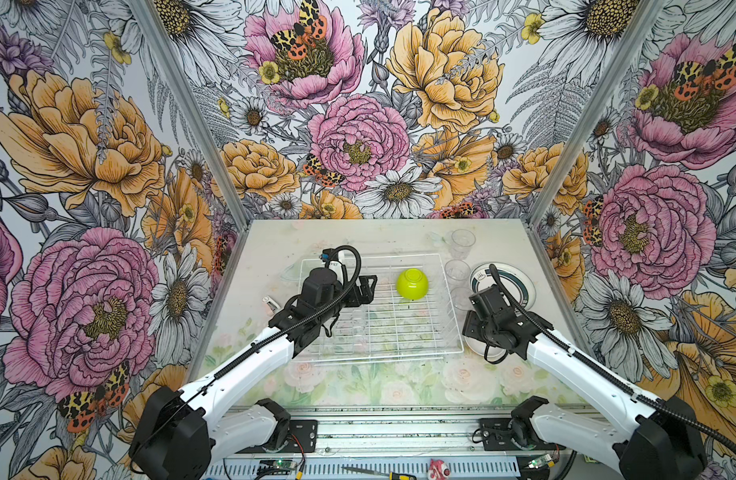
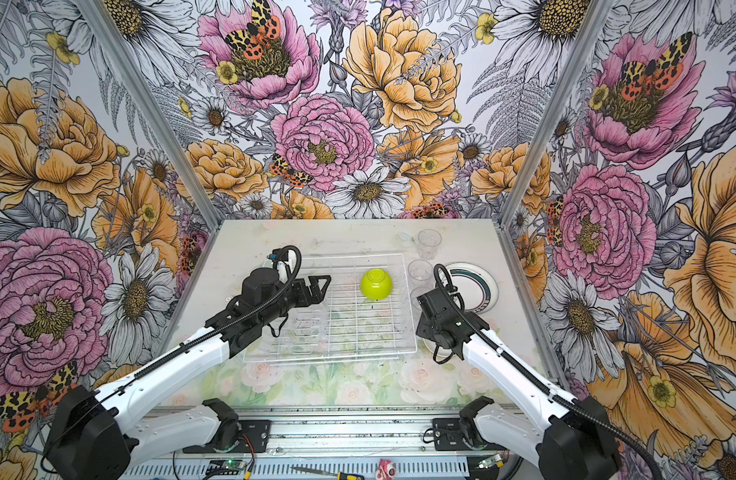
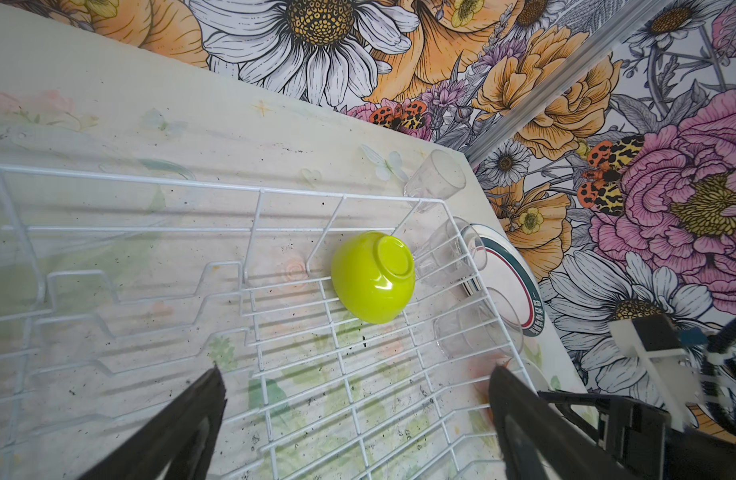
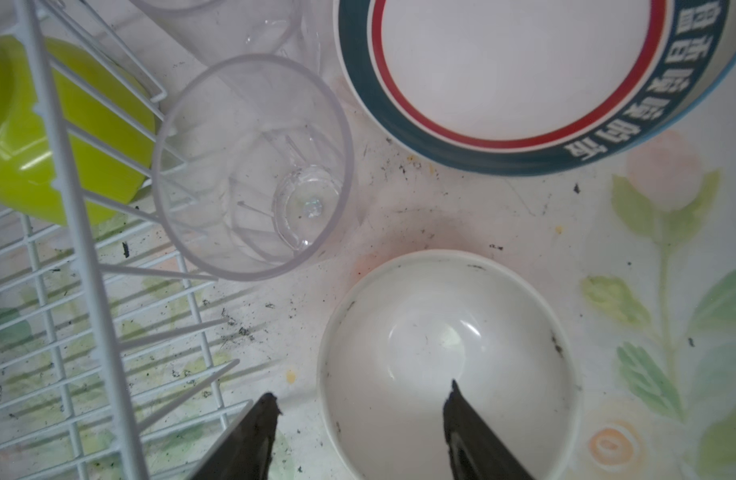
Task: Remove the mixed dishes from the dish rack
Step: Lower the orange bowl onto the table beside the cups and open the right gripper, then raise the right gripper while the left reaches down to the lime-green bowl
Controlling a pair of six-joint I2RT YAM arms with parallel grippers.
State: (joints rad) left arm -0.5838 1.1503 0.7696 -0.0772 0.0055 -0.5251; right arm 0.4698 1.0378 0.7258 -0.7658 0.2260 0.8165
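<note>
The white wire dish rack (image 1: 378,354) (image 2: 328,353) (image 3: 150,183) (image 4: 79,249) holds only a lime-green bowl (image 1: 412,284) (image 2: 376,284) (image 3: 372,289) (image 4: 46,137), upside down. To its right on the table stand three clear tumblers (image 1: 461,243) (image 1: 456,272) (image 4: 254,166) and a teal-and-red-rimmed plate (image 1: 513,280) (image 2: 478,286) (image 4: 516,70). A bowl (image 4: 441,332) (image 1: 478,351), white inside with an orange glow around it, sits upright there. My right gripper (image 4: 362,395) is open, one finger above its inside and one beyond its rim. My left gripper (image 3: 358,370) (image 1: 368,286) hangs open over the rack, holding nothing.
A small white object (image 1: 271,303) lies on the table left of the rack. A screwdriver (image 1: 395,475) and loose parts sit below the front rail. Flowered walls close in the back and both sides.
</note>
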